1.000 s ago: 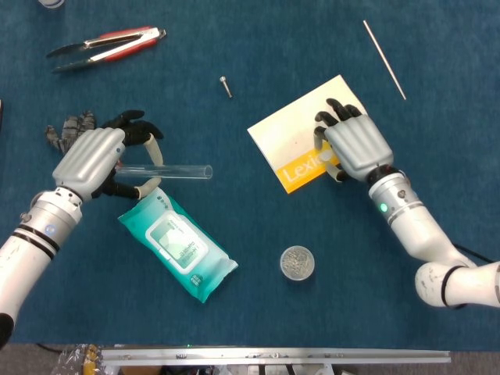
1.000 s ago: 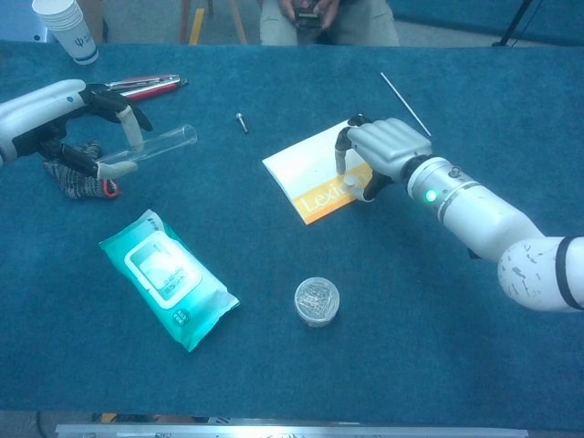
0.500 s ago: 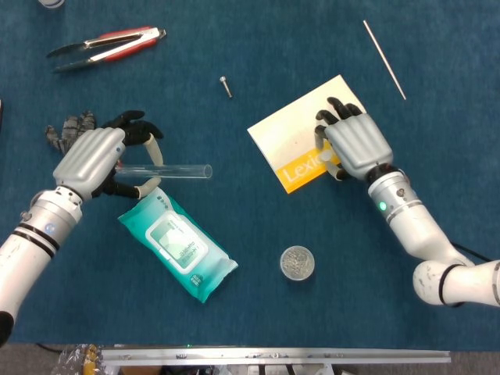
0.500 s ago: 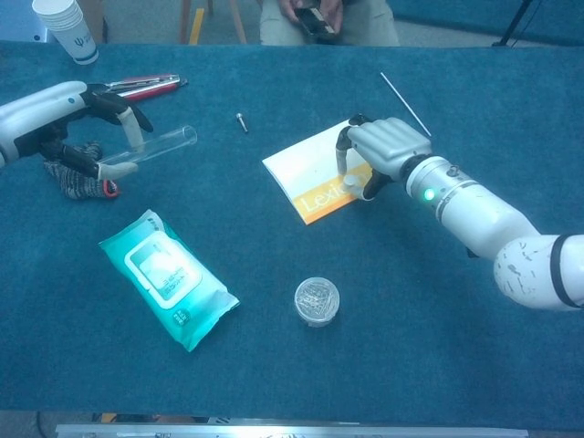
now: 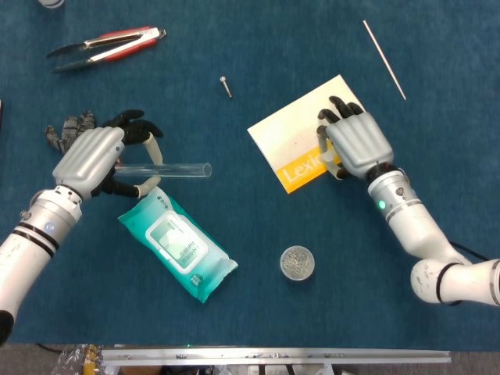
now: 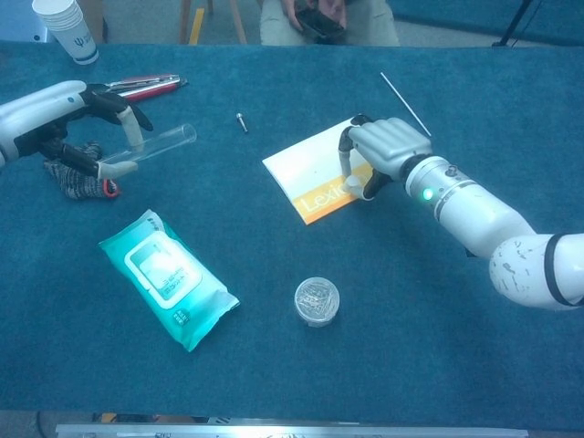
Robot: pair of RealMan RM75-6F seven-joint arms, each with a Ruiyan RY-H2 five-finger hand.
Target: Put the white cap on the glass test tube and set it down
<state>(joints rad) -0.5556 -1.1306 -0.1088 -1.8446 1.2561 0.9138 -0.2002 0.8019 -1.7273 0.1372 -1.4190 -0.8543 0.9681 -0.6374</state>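
The left robot hand [image 5: 94, 160] grips a clear glass test tube [image 5: 168, 169] lying level above the blue surface [image 5: 234, 47], open end pointing right. Below lies a teal wet-wipe packet [image 5: 178, 246]. On the yellow-and-white card [image 5: 293, 137], the right robot hand [image 5: 353, 144] pinches a small white cap [image 6: 352, 182].

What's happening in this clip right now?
The left hand holds a glass test tube roughly level above the table, open end pointing toward the middle. The right hand is down on the yellow and white card, fingers closing around the small white cap that sits there. Whether the cap is already gripped is hard to tell. The tube is not yet capped. A wet-wipes pack, a small round tin and tongs lie untouched.
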